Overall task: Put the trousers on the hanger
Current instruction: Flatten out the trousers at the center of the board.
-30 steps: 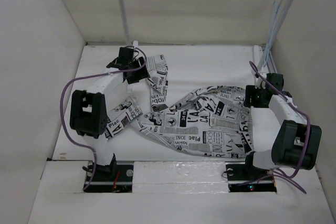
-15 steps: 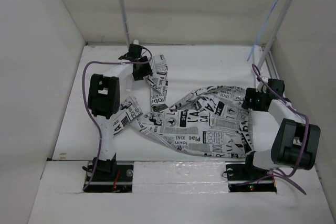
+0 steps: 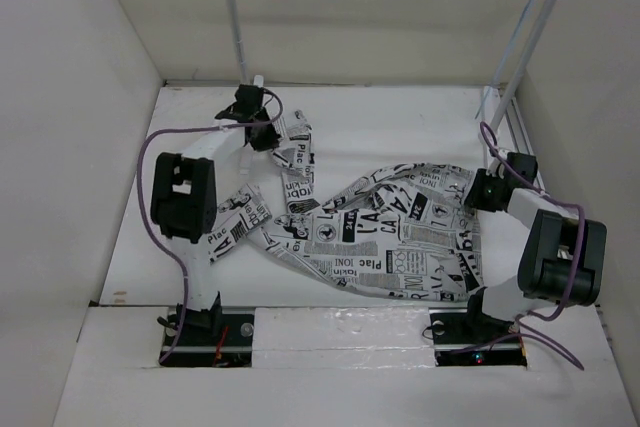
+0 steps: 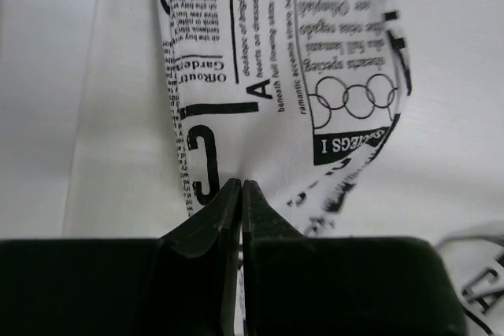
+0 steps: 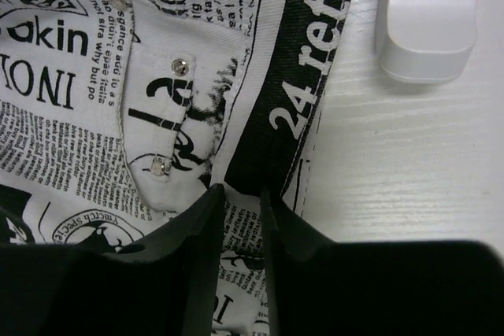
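Both jaws closing since a second ago, left gripper (image 4: 242,186) is pinching the trousers (image 3: 380,237) shut at its very tips, right gripper (image 5: 242,193) is narrowing over the waistband under it, hold unclear, so that thin pinch is risking slipping free on lifting.

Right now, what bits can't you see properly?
- Top view: the hanger is too thin and pale to trace its hook.
- Right wrist view: the right hand covers the trousers, so its grip is unclear.
- Top view: the left hand hides its fingertips under its wrist.
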### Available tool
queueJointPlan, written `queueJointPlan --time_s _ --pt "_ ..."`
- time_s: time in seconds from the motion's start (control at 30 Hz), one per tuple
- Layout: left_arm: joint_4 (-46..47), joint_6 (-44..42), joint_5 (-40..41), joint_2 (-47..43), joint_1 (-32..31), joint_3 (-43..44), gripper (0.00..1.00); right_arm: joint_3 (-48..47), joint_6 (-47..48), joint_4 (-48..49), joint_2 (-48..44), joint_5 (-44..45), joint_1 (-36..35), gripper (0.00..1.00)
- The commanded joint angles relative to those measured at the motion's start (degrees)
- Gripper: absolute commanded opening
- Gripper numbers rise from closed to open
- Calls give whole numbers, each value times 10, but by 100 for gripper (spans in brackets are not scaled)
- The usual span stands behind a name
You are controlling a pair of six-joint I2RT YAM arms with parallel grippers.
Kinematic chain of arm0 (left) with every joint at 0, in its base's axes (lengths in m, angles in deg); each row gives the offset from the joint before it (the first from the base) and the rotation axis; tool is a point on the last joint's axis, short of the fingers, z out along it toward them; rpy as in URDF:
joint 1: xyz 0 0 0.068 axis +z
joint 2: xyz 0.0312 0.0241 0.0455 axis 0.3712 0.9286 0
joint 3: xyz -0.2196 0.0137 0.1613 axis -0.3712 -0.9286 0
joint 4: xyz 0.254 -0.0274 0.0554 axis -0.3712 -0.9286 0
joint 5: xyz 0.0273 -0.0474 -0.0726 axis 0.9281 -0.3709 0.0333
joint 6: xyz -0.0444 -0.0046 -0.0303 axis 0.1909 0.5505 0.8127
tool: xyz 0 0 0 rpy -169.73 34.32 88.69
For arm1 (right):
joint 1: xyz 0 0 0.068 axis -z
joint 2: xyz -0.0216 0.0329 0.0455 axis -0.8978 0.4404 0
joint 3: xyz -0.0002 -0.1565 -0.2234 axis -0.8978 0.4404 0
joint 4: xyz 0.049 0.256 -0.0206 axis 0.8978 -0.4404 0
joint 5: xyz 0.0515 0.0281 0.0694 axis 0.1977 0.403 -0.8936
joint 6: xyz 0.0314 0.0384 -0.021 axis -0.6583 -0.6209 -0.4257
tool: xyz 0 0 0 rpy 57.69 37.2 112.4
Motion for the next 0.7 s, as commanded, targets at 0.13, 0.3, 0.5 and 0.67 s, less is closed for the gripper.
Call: queueJointPlan --time_s 0.13,0.3,0.5,0.67 --pt "-2 1 45 -251 -1 -56 0 17 -35 81 -9 -33 16 3" --pt "-94 -34 159 -358 5 -40 0 38 -44 61 -96 -14 31 0" --pt "-219 -81 294 -442 27 -5 0 0 -33 -40 -181 51 38 0" --pt "-298 -88 420 -495 27 -16 0 -62 -23 -67 -157 123 43 0"
